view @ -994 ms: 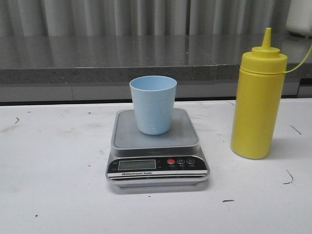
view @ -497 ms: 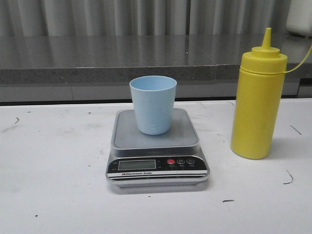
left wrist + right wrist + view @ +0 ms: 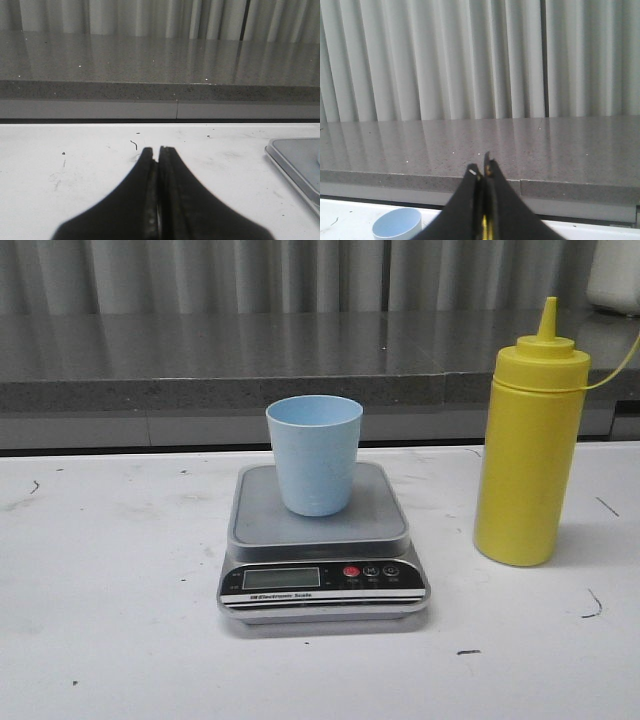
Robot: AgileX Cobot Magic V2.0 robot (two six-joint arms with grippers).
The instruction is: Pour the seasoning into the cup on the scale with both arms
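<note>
The seasoning (image 3: 528, 440) stands right of the scale (image 3: 320, 540): smooth, squeezable plastic, best gripped mid-body. Left gripper (image 3: 159, 150) and right gripper (image 3: 482, 172) are closed, empty.

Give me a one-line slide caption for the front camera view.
Pale blue cup standing upright on a kitchen scale, yellow squeeze bottle on the white table to its right.
</note>
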